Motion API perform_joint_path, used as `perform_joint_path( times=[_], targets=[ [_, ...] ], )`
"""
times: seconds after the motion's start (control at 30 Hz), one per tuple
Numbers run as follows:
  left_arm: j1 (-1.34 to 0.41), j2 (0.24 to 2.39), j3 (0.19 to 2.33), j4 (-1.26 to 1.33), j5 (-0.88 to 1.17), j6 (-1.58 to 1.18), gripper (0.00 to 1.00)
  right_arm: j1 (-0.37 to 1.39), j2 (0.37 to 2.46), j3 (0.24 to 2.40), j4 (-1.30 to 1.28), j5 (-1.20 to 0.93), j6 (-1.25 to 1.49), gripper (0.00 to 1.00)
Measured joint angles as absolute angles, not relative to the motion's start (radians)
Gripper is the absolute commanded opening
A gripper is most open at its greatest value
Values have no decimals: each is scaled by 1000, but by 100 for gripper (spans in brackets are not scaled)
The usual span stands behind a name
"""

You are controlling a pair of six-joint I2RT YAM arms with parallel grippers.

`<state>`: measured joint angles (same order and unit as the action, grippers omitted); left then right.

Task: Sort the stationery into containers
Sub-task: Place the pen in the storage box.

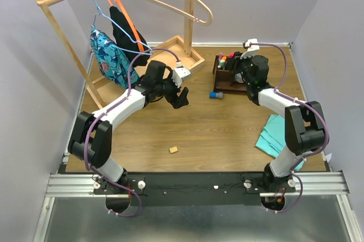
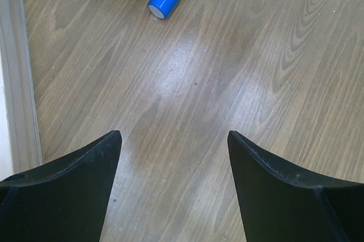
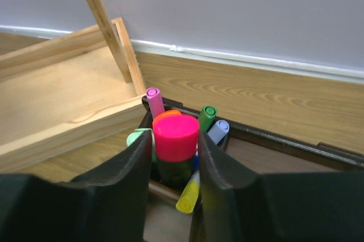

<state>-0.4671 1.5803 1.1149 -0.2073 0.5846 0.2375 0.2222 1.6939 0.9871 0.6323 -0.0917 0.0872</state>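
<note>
The right end effector (image 3: 175, 151) is seating a pink-capped marker (image 3: 176, 134) upright in the dark wooden organizer (image 3: 284, 142), among glossy round plastic caps. Its fingers are hugging the cap, and I cannot tell whether they are pinching or releasing. The next move probably calls for a straight lift clear. The left end effector (image 2: 173, 134) is hovering spread wide, left of the organizer. A tan eraser cube (image 1: 173, 150) is lying well in front of the organizer.
</note>
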Motion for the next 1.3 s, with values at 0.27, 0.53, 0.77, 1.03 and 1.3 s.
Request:
perform_joint_path(
  times=[0.27,0.53,0.77,1.03,1.3],
  targets=[
    [-475,1556,1091,-186,585,233,84,222,1651,978,562,-95,64,53],
    [-476,1533,1063,-180,585,231,84,222,1651,977,535,-99,56,23],
    [-477,1530,1048,-173,585,224,84,221,1680,1007,527,-102,63,1],
    [-478,1528,1037,-162,585,219,84,221,1736,1044,528,-116,63,1],
    [-478,1528,1029,-147,588,205,84,220,1752,1044,523,-117,64,2]
  ],
)
